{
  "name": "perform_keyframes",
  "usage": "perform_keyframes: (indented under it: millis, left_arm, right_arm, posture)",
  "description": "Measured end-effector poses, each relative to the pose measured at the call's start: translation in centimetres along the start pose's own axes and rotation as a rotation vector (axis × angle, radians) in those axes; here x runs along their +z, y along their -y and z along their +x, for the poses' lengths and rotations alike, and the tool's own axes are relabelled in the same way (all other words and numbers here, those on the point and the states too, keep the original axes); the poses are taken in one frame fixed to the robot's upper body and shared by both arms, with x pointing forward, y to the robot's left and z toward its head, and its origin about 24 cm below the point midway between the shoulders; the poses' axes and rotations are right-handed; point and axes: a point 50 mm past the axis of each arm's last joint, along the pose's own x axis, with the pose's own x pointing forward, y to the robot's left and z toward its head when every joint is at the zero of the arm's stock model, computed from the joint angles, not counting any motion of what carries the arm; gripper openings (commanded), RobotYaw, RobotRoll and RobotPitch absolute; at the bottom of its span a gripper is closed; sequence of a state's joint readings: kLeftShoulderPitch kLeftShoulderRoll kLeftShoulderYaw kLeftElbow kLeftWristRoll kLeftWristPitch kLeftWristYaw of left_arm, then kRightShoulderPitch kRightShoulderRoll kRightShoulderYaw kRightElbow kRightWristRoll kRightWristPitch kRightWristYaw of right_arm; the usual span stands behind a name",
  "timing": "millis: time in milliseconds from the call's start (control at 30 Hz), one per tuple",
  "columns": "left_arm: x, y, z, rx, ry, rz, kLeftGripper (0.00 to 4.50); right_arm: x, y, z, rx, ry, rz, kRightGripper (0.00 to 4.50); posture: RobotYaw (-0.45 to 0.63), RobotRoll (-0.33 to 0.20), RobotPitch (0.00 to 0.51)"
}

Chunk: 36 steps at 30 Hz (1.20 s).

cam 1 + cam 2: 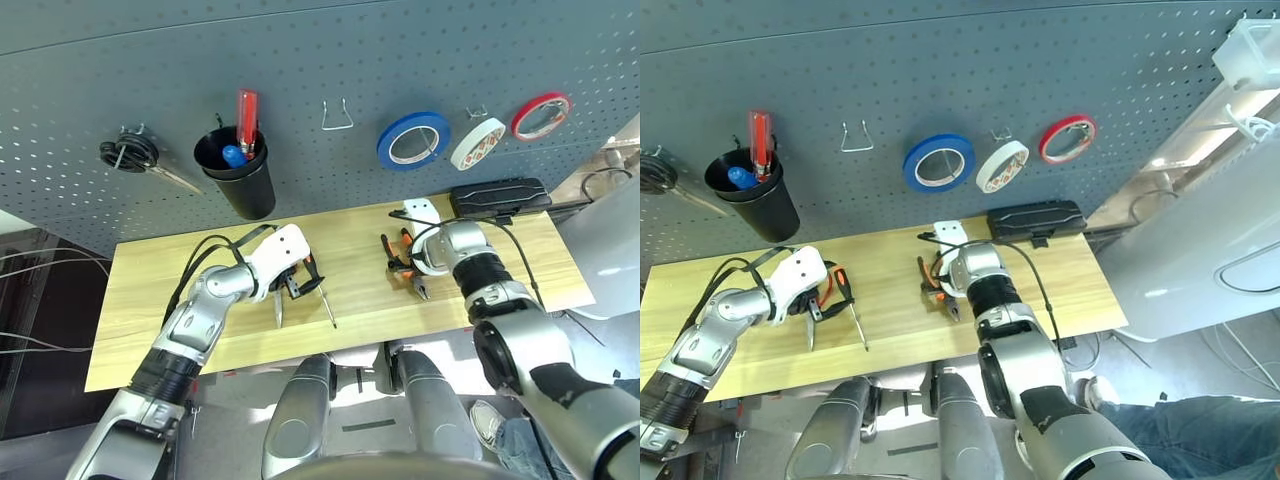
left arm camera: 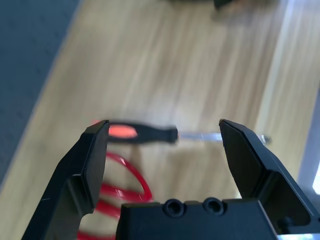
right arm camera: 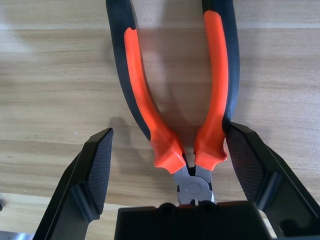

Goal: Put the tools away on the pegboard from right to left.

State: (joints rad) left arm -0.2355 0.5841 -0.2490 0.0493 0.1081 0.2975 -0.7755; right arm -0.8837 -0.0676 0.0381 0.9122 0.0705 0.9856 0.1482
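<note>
Head views give me the pegboard (image 1: 300,60) across the whole back, with the wooden table (image 1: 150,300) in front of it. On the board I can see dark scissors (image 1: 135,155) on a hook at far left, a black cup (image 1: 238,172) holding a red-handled screwdriver and something blue, an empty wire hook (image 1: 337,117), then a blue tape roll (image 1: 413,140), the whitish roll (image 1: 478,143) already hung, and a red roll (image 1: 541,116) at far right. A flat black case (image 1: 499,196) sits at the table's back edge on the right, just behind my right arm.

My left gripper (image 2: 165,137) sits low over the table's left half, fingers spread wide with nothing between them. The slim screwdriver (image 2: 142,132) lies flat just past the fingertips, and the red scissors (image 2: 122,185) lie right beside it, their loops partly under the left finger, so they crowd that grab a bit.

My right gripper (image 3: 170,155) points steeply down over the pliers (image 3: 175,90), which lie flat on the table's right half. Fingers (image 3: 97,165) are spread wide on either side of the pliers' pivot end. One finger sits right against the handle; can't tell if it actually touches. The handles run away from the wrist camera.
</note>
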Motion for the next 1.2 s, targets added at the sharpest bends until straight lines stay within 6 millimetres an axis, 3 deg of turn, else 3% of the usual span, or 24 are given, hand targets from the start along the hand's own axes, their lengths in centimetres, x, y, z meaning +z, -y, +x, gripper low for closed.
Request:
perform_keyframes:
  millis: [100,300,633,867,1033,1200]
  left_arm:
    - [0.0,0.2,0.0,-0.007,-0.014,-0.003,4.50]
    - [0.1,0.3,0.0,-0.005,-0.014,0.000,4.50]
    - [0.6,0.4,-0.2,0.021,0.046,0.008,4.50]
    - [1.8,0.5,-1.4,0.135,0.291,-0.025,4.50]
    - [2.3,0.4,-2.4,0.205,0.428,-0.014,4.50]
    - [3.1,0.2,-3.0,0.239,0.527,0.006,4.50]
  right_arm:
    - [0.1,-0.1,0.1,-0.004,0.005,-0.006,4.48]
    - [0.1,0.2,0.3,-0.023,0.016,-0.019,2.56]
    - [-0.5,0.8,-0.6,0.056,0.065,-0.105,2.55]
    - [0.0,0.1,-6.2,0.280,0.326,-0.317,2.55]
    - [-0.6,0.0,-7.8,0.329,0.424,-0.395,2.55]
    - [0.7,-0.2,-9.9,0.351,0.595,-0.453,2.55]
  posture:
    - [0.08,0.000,0.284]
    - [0.08,0.000,0.280]
    - [0.07,0.000,0.271]
    - [0.07,0.000,0.261]
    - [0.07,0.000,0.258]
    - [0.06,0.000,0.257]
